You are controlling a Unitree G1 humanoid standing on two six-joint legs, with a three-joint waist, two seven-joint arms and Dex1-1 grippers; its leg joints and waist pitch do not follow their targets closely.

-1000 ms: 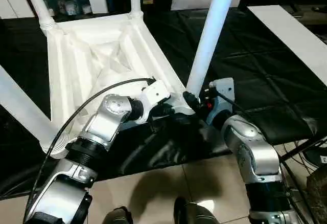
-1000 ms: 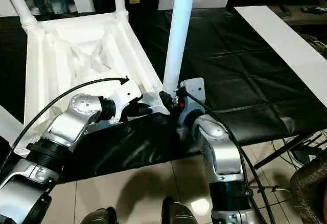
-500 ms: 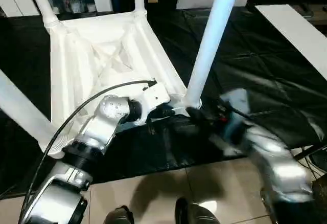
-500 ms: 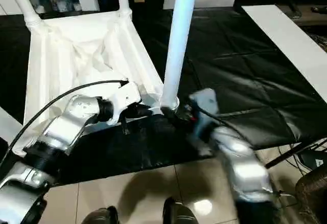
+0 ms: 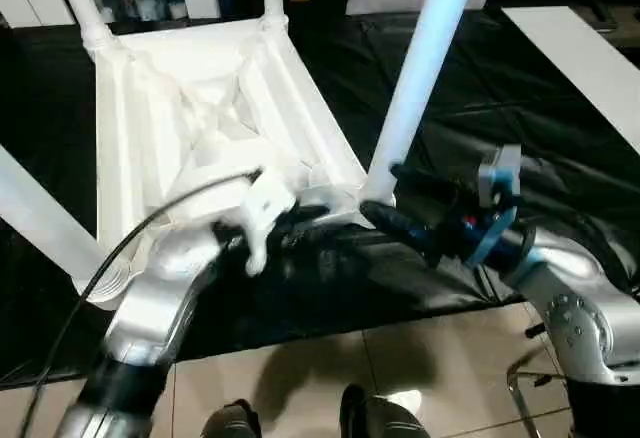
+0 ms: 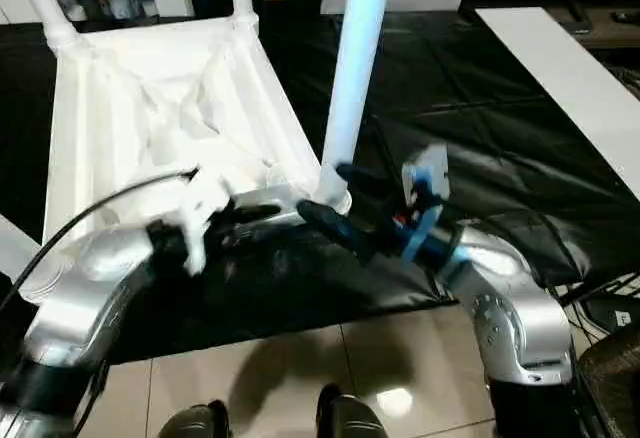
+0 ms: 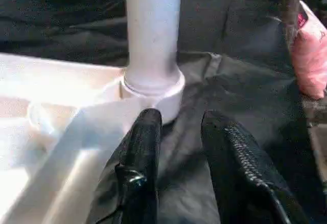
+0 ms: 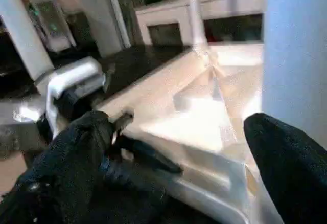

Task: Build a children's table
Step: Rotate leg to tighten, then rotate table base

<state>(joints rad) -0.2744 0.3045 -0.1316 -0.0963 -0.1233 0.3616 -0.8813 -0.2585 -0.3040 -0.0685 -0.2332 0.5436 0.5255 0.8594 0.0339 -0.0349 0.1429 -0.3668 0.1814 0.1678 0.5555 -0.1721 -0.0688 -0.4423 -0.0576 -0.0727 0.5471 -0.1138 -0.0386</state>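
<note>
The children's table [image 5: 200, 108] is lying upside down on the black cloth [image 5: 520, 108], its ribbed underside facing up and its legs standing upright in the corner sockets. The right gripper [image 5: 385, 198] is reaching level toward the base of the nearest leg [image 5: 415, 88], its two black fingers spread wide apart with nothing between them. The left gripper [image 7: 179, 132] is hovering just beside that leg's corner socket [image 7: 153, 88], its fingers standing slightly apart and gripping nothing.
</note>
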